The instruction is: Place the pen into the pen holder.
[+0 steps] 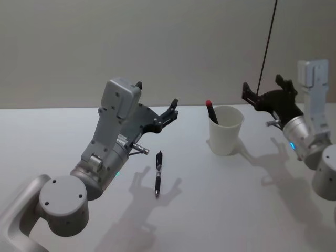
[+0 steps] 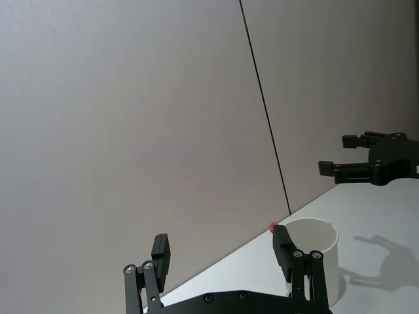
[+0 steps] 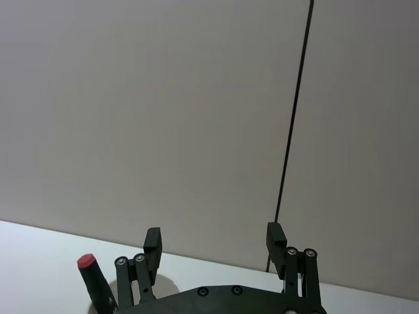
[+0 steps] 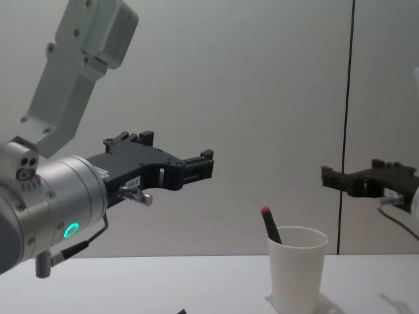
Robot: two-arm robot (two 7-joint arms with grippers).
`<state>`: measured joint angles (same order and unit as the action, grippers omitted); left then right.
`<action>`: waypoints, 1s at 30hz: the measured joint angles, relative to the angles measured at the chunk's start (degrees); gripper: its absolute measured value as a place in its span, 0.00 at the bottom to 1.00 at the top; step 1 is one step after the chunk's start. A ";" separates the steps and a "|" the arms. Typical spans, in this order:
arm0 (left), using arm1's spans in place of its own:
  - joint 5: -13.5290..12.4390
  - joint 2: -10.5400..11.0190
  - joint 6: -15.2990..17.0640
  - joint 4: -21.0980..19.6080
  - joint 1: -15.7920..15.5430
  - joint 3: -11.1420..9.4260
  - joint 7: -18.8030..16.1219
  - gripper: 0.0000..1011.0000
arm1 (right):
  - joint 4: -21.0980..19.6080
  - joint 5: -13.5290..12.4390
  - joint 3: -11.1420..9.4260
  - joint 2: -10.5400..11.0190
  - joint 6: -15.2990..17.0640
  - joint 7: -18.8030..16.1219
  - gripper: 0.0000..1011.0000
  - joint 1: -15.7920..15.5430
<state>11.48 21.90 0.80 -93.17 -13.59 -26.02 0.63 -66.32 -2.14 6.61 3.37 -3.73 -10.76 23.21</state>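
Observation:
The pen holder [image 1: 226,134] is a plain white paper cup standing on the white table, right of centre. A black pen [image 1: 211,113] with a red tip leans inside it, its top poking over the rim; the chest view shows the same pen [image 4: 270,230] in the holder [image 4: 298,269]. A second black pen [image 1: 158,173] lies flat on the table, left of the holder. My left gripper [image 1: 156,94] hangs open in the air above that lying pen, empty. My right gripper [image 1: 261,84] is open and empty, raised to the right of the holder.
A grey wall with a thin black vertical seam [image 1: 268,42] stands behind the table [image 1: 220,210]. From the left wrist, the holder [image 2: 324,261] and the far right gripper [image 2: 338,154] are visible past my own left gripper [image 2: 221,242].

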 joint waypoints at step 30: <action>0.00 0.00 0.00 0.00 0.00 0.00 0.00 0.99 | -15.74 1.23 -4.12 6.01 14.49 -3.27 0.99 -10.30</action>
<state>11.48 21.89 0.80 -93.18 -13.59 -26.03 0.63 -82.06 -0.91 2.48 9.38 10.76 -14.03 12.91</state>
